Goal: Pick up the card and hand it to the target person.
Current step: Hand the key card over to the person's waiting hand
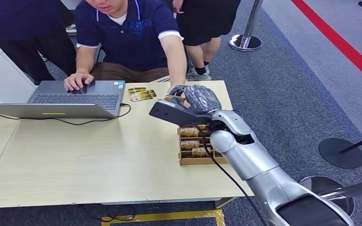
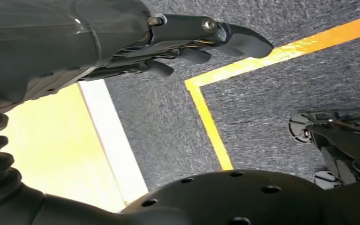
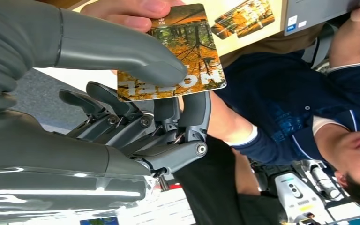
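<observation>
An orange card with an autumn forest print [image 3: 183,51] is pinched between the thumb and fingers of my right hand [image 3: 136,103]. In the head view the right hand [image 1: 195,99] is held out over the far side of the table, with the card [image 1: 174,99] at its far edge. A seated person in a navy polo [image 1: 132,33] reaches in, and that person's fingers [image 3: 131,9] grip the card's other end. My left hand [image 2: 201,40] hangs beside the table over grey carpet, its fingers loosely apart and holding nothing.
A wooden card rack [image 1: 195,146] with several cards stands under my right forearm. Two more cards [image 1: 141,94] lie beside an open laptop [image 1: 75,96] on the light table [image 1: 99,160]. The person's other hand rests on the laptop. Stanchion bases [image 1: 245,42] [image 1: 341,153] stand on the carpet.
</observation>
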You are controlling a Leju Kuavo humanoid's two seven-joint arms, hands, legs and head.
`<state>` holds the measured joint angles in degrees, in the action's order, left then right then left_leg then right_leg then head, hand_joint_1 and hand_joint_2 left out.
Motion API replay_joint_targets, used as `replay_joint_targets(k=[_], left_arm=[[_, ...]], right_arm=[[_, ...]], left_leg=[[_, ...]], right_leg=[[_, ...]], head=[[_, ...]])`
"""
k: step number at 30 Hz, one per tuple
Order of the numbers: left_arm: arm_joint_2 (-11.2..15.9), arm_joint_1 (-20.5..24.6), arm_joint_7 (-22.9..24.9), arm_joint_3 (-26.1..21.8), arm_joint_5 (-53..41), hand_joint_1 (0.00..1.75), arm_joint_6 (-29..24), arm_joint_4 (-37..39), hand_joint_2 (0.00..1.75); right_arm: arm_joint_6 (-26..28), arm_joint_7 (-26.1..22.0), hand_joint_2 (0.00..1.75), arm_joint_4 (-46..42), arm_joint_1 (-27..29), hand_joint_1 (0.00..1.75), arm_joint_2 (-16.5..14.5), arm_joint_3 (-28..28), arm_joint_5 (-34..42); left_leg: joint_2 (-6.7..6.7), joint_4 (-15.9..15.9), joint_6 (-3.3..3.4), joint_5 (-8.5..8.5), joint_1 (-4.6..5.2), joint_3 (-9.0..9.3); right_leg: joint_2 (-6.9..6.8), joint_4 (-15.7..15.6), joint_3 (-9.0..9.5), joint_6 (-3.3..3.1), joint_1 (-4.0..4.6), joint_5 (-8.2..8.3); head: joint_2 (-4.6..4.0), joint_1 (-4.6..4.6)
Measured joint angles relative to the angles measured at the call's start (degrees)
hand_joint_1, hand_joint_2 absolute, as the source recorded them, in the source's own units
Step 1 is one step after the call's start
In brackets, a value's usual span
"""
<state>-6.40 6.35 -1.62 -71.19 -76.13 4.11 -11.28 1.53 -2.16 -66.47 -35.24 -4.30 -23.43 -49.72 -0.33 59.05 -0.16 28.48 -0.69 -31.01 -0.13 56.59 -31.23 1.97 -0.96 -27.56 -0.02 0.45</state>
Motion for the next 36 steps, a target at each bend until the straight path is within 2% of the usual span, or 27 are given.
replay_joint_targets(k=[9, 13, 17, 31, 36], left_arm=[[0.0, 0.0, -0.6, 0.0, 0.0, 0.0, 0.0, 0.0, 1.75], [0.0, 0.0, -1.0, 0.0, -0.1, 0.0, 0.1, 0.0, 1.75], [0.1, 0.0, -1.7, 0.0, -0.2, 0.0, 0.4, 0.0, 0.0], [0.0, 0.0, -1.2, 0.0, 0.0, 0.0, 0.5, 0.0, 0.0], [0.0, -0.1, -1.2, 0.0, 0.0, 0.0, 0.5, 0.0, 0.0]], right_arm=[[0.0, 0.0, 1.75, 0.0, -0.1, 1.66, 0.0, -0.1, 0.0], [0.0, 0.0, 1.75, 0.0, -0.1, 0.0, 0.0, -0.2, 0.1], [0.0, 0.1, 1.75, 0.0, -0.1, 0.0, 0.0, -0.2, 0.2], [0.2, 0.5, 1.75, 0.0, 0.0, 0.0, 0.2, -0.5, 0.1], [3.4, 1.2, 1.75, -2.4, 1.2, 0.0, 0.7, -0.2, -0.3]], left_leg=[[0.0, 0.0, 0.0, 0.0, 0.0, 0.0], [0.0, 0.0, 0.0, 0.0, 0.0, 0.0], [0.0, 0.0, 0.0, 0.0, 0.0, 0.01], [0.0, 0.0, 0.0, 0.0, 0.0, 0.01], [0.01, 0.0, 0.0, 0.0, 0.0, 0.02]], right_leg=[[0.0, 0.0, 0.0, 0.0, 0.0, 0.0], [0.0, 0.0, 0.0, 0.0, 0.0, 0.0], [0.0, 0.0, 0.0, 0.0, 0.0, 0.0], [0.0, 0.0, -0.01, 0.0, 0.0, 0.0], [0.01, 0.0, -0.03, 0.0, 0.0, 0.0]], head=[[0.01, -0.01], [0.0, 0.01], [0.0, -0.01], [0.01, 0.0], [-0.01, 0.0]])
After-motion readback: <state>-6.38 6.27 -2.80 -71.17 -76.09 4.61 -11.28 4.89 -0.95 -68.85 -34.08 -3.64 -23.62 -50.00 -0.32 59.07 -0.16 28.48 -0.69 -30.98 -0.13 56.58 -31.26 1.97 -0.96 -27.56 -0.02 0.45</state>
